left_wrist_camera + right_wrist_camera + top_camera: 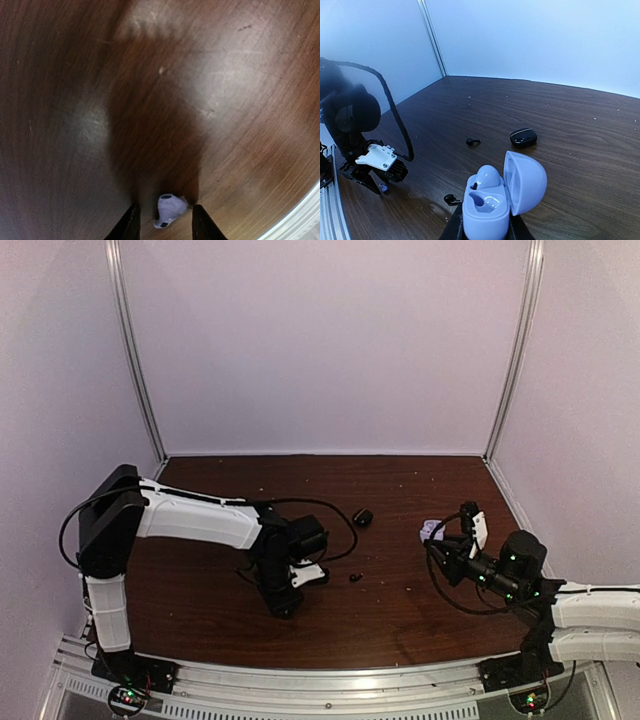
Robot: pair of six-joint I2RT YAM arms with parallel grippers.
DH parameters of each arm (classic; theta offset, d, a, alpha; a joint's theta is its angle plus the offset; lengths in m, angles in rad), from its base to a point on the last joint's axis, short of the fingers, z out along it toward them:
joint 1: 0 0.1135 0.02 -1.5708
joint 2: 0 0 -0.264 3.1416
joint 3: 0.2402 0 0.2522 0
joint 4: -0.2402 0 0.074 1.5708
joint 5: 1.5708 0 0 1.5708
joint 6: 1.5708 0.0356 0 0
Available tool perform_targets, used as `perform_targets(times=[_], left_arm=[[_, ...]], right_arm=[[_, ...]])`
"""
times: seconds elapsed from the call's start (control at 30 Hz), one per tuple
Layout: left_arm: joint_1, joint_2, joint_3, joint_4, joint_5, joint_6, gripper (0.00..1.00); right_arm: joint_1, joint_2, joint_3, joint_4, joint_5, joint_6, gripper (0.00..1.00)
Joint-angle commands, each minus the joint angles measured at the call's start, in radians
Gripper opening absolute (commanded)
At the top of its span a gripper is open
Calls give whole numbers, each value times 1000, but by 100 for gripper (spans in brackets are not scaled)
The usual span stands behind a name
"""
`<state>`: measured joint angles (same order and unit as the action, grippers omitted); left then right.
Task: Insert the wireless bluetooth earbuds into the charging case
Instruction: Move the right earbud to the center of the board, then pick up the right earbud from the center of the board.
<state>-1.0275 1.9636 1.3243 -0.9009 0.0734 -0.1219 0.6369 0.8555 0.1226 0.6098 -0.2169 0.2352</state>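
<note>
**Lavender earbud pick-up in hand; charging case held ready at the right.**

Left gripper (164, 224) is down at the table (225, 100), jaws parted either side of a lavender earbud (169, 210). A gap shows on one flank, so nothing is grasped. A black earbud (355, 578) lies at its two o'clock and a closed black case (362, 517) at one o'clock. Right gripper (485, 229) is clenched on the open lavender charging case (487, 205), lid swung to three o'clock, near well apparently empty. Recommended: centre the jaws on the bud's body, close gently, lift straight, and present it stem-down to that well.
</note>
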Motion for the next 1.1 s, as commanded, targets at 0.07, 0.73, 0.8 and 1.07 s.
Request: perform_targets(times=[0.07,0.73,0.8,1.07], left_arm=[[-18,92,83,-96,-90,21,38],[-32,116,135,-116,-73,72,20],[-32,94,132,-88,-73,68,19],[-13,-74,90,119,-73,50,16]], right_arm=[[-6,-6,18,24,-6,2,7],[-6,-17,18,12,-3,-2,7],[-7,-14,20,11,-4,-4,7],[-7,15,20,65,-62,-5,6]])
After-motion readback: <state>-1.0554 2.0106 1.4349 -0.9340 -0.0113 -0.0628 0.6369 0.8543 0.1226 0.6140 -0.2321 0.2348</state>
